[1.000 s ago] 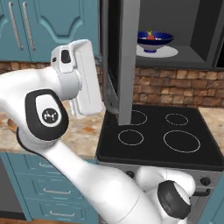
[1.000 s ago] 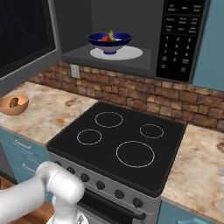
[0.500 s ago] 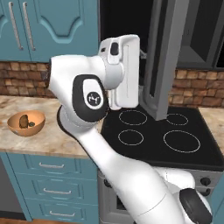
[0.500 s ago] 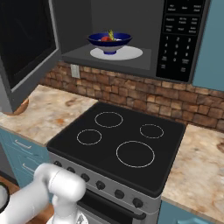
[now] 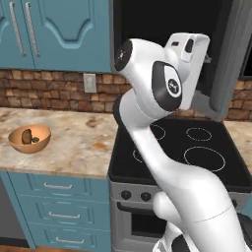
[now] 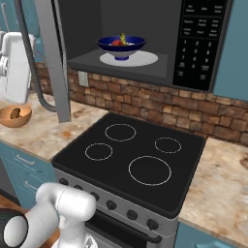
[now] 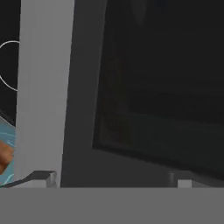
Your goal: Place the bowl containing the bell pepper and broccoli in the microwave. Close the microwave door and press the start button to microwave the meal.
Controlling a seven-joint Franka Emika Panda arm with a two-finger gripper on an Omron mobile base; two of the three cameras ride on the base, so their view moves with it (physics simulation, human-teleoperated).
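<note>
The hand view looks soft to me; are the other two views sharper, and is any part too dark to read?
Hand view: close and blurry, the microwave door glass nearly black. Right base view: crisp, the bowl evenly lit inside the microwave. Left base view: sharp on the arm, the door glass above only black.

The white arm (image 5: 162,162) rises from the base, bends at a raised elbow, and holds its gripper (image 7: 113,178) high with both fingers spread wide, gripping nothing.
</note>
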